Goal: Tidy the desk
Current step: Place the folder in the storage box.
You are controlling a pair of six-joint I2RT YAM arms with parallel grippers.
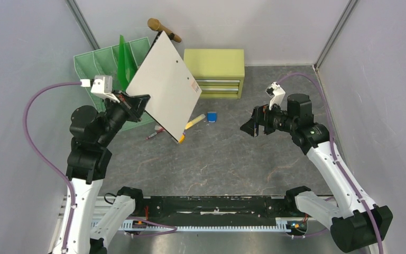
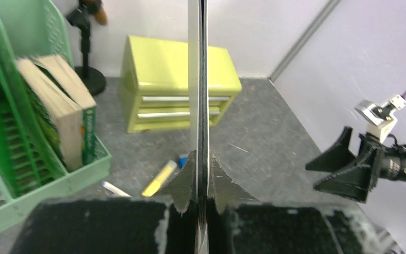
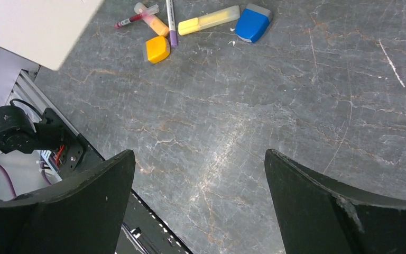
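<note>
The desk (image 1: 227, 153) lay flat under both arms, filling the floor between the pale walls, with its long side running left to right in the top view. It was hard stone-patterned stuff, fixed and stiff. It was not a thing to grip, so the handling would fall to what sat on it.

The left gripper (image 1: 137, 103) was clamped on a thin white board (image 1: 164, 84) and held it clear of the desk. The wrist view showed the board edge-on between the closed fingers (image 2: 187, 177). It looked light, rigid and probably slick, so a pinch at its edge seemed sound. The board sat tilted, with its broad face turned up and to the right. One corner reached toward the back wall and the lowest hung over the pens (image 3: 170, 21). Its long axis seemed to run from back to front, though the slant made that hard to judge.

The green rack (image 1: 92, 63) stood just left of the board with books (image 2: 58, 106) in it. A cabinet (image 1: 214, 63) stood against the back wall. A blue eraser (image 3: 252, 24) lay beside the pens.

The right gripper (image 3: 201, 196) hovered above bare desk with its fingers spread and nothing in them.
</note>
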